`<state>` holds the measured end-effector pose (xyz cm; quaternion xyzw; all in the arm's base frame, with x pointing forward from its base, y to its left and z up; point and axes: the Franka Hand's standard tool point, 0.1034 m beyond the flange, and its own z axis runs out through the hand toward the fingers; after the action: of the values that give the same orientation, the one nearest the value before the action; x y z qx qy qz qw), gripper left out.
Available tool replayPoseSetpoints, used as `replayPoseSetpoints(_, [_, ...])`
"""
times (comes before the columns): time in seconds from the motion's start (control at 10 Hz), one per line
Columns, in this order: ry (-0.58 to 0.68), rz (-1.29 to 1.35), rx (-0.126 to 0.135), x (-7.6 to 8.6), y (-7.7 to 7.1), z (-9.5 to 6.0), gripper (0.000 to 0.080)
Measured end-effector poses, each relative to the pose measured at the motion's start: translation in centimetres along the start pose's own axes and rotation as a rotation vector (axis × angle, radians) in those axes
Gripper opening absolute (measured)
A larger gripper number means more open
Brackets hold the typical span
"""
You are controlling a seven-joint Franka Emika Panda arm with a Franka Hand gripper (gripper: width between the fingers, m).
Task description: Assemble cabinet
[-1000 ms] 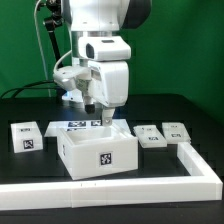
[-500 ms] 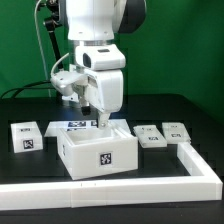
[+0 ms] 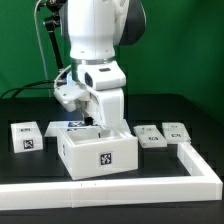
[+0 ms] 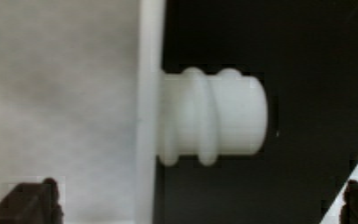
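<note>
One arm (image 3: 100,40): white, filling the upper middle of the exterior frame, bent down over the black table (image 3: 30,165).
Change from a second ago: the wrist housing sits lower and slightly more toward the exterior view's left; the gripper (image 3: 95,119) has come down astride the back wall of the cabinet (image 3: 98,152).
Unchanged: the cabinet and the loose pieces lie where they were.
Cabinet place: lower middle of the exterior frame, a white open box standing on the table, one tag on its front face.
Fingers: spread wide and holding nothing; in the wrist view the two dark fingertips (image 4: 30,203) show far apart.
Cabinet against fingers: the wrist view shows a white panel (image 4: 69,100) with a ribbed round knob (image 4: 220,115) jutting from its edge; the knob lies ahead of the fingertips, between their lines, touching neither.
Loose pieces: one tagged piece (image 3: 25,135) at middle left, two more (image 3: 150,136) (image 3: 177,131) at middle right, all well apart from the gripper.
Marker board (image 3: 68,124): flat behind the cabinet, partly hidden.
White rail (image 3: 190,165): along the bottom and lower right.
</note>
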<state>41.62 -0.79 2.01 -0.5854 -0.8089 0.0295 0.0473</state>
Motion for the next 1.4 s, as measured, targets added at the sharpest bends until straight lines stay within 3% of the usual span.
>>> replayPoseSetpoints(0.1, [0.002, 0.006, 0.003, 0.0, 0.03, 0.17, 0.0797])
replayPoseSetpoints(0.3, [0.003, 0.008, 0.005, -0.02, -0.03, 0.31, 0.0567])
replayPoseSetpoints(0.4, [0.003, 0.009, 0.006, -0.04, -0.05, 0.33, 0.0567])
replayPoseSetpoints(0.6, [0.003, 0.01, 0.006, -0.06, -0.07, 0.35, 0.0245])
replayPoseSetpoints(0.7, [0.003, 0.01, 0.006, -0.07, -0.08, 0.35, 0.0245])
replayPoseSetpoints(0.8, [0.003, 0.01, 0.004, -0.08, -0.02, 0.32, 0.0069])
replayPoseSetpoints(1.4, [0.0, 0.047, -0.007, 0.0, 0.41, 0.16, 0.0043])
